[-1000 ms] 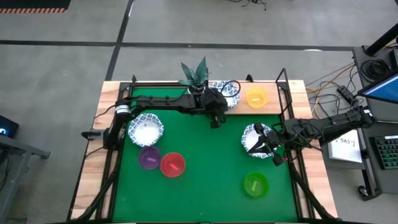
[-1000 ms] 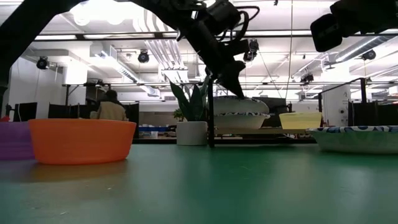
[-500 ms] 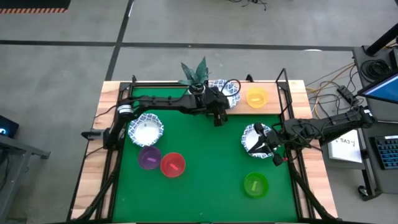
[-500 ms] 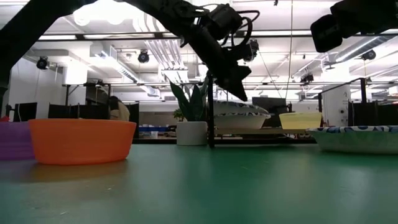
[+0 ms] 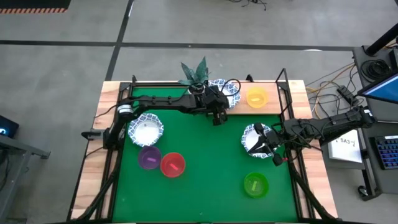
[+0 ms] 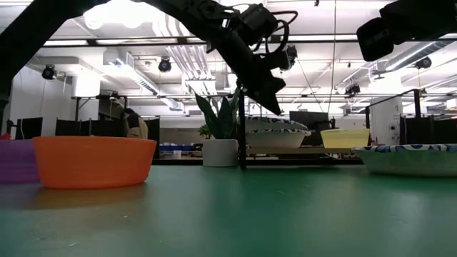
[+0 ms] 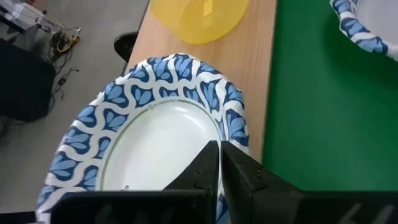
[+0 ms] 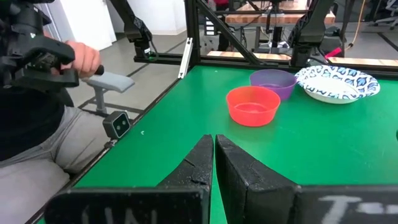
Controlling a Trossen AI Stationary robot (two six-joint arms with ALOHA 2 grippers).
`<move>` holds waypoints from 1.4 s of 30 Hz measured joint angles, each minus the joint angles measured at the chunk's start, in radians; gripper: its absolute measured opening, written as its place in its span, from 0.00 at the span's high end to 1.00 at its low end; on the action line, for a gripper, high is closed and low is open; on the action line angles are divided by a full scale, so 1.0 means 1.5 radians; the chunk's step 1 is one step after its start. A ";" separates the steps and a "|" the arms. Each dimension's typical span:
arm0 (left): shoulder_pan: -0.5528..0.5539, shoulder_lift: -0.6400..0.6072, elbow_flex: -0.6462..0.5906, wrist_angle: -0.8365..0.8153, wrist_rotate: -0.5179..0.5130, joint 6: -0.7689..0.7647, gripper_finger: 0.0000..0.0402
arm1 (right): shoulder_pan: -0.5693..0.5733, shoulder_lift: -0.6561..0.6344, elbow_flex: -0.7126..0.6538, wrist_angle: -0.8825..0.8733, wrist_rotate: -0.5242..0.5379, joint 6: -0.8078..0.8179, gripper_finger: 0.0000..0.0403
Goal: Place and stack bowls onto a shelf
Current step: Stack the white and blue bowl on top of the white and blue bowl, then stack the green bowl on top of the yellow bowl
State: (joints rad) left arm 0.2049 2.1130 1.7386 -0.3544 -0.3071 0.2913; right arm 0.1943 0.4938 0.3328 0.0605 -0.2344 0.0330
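A white bowl with a blue patterned rim point(image 5: 227, 92) point(image 7: 155, 137) lies on the pale wooden shelf point(image 5: 273, 99) at the table's far edge, beside the yellow bowl point(image 5: 256, 96). My left gripper point(image 5: 217, 116) point(image 7: 219, 148) is shut and hangs just above that bowl's near rim; in the low view its tip point(image 6: 275, 109) stands clear of it. On the green mat rest two more patterned bowls point(image 5: 145, 129) point(image 5: 254, 138) and the purple point(image 5: 149, 157), red point(image 5: 173, 164) and green point(image 5: 255, 185) bowls. My right gripper point(image 5: 272, 148) point(image 8: 214, 142) is shut above the right patterned bowl's edge.
A potted plant point(image 5: 195, 73) stands beside the shelf, left of the patterned bowl. Black frame posts point(image 6: 242, 128) rise at the shelf's front. A seated person point(image 8: 37, 93) holding a handle shows beyond the table's edge. Bare mat point(image 5: 205, 180) lies in the middle.
The patterned bowl on the shelf has sunk lower and now lies flatter. My left gripper, whose tip was at the bowl's top a second ago, now stands slightly above it and has shifted a little toward the far edge. The right arm kept still.
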 joint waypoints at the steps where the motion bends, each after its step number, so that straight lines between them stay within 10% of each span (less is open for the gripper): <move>1: 0.000 -0.006 0.000 -0.008 0.000 0.008 1.00 | 0.000 0.000 0.000 0.000 0.000 0.000 0.98; 21: 0.006 -0.011 0.000 -0.050 0.001 0.037 1.00 | 0.000 0.001 0.000 -0.002 0.005 -0.004 0.98; 25: -0.006 -0.025 0.012 -0.060 0.001 0.019 1.00 | 0.000 0.002 0.000 -0.002 0.111 0.032 0.98; 34: -0.078 -0.225 -0.027 -0.088 -0.013 -0.013 1.00 | 0.000 0.064 0.027 -0.002 0.291 0.098 0.98; 42: -0.163 -0.473 -0.271 0.020 -0.016 -0.065 1.00 | -0.003 0.222 0.098 0.003 0.337 0.096 0.98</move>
State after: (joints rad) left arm -0.0397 1.4035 1.3326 -0.3250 -0.3309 0.1934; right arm 0.1904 0.8265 0.4806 0.0645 0.2708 0.1776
